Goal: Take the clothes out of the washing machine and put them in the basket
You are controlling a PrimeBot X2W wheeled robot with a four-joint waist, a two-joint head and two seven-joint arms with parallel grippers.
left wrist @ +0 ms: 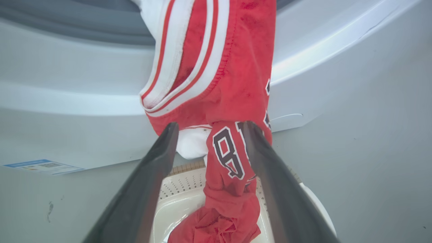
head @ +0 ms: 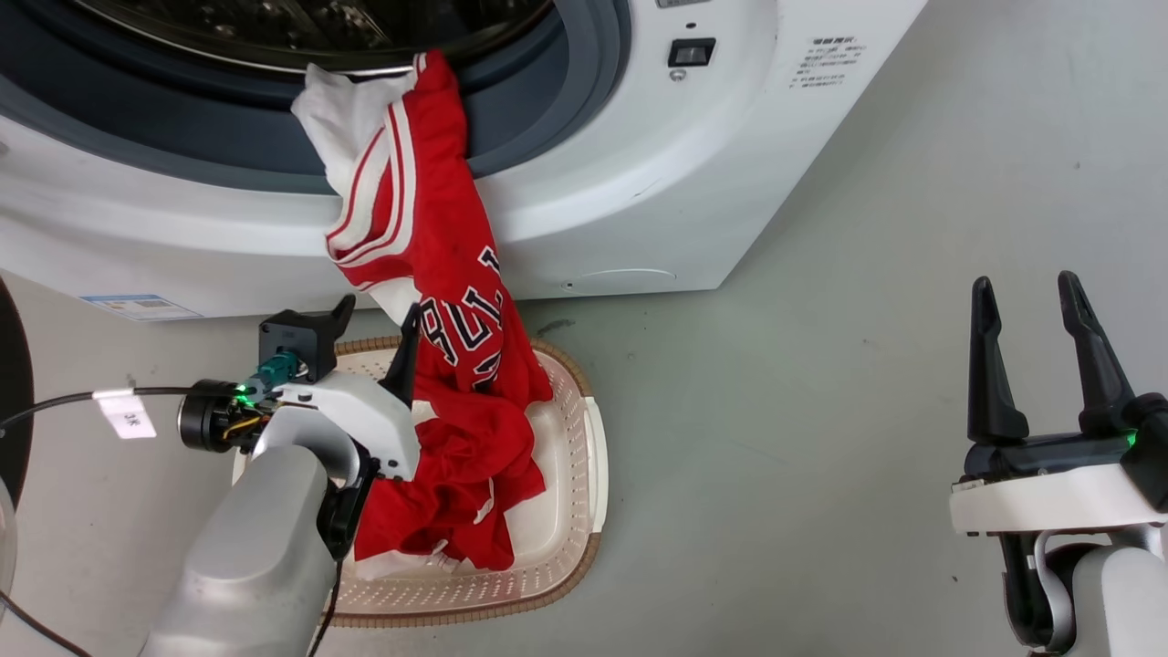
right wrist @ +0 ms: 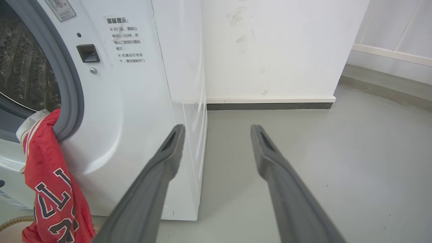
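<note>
Bright, even, diffuse light; shadows on the floor (head: 821, 411) are soft and faint. In the left wrist view a pale glare streak crosses the washing machine (left wrist: 337, 44) at upper right, straight lines bow near the edges, and the left gripper's fingers (left wrist: 145, 189) blur toward the bottom.

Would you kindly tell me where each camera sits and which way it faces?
Head view: on the head, down at the white front-loading washing machine, bright red jersey and cream perforated plastic basket; left gripper, right gripper show.
Left wrist view: on that wrist, facing the jersey over the basket, between its dark fingers.
Right wrist view: on that wrist, facing grey floor beside the machine; fingers show.
All share jersey and machine.
</note>
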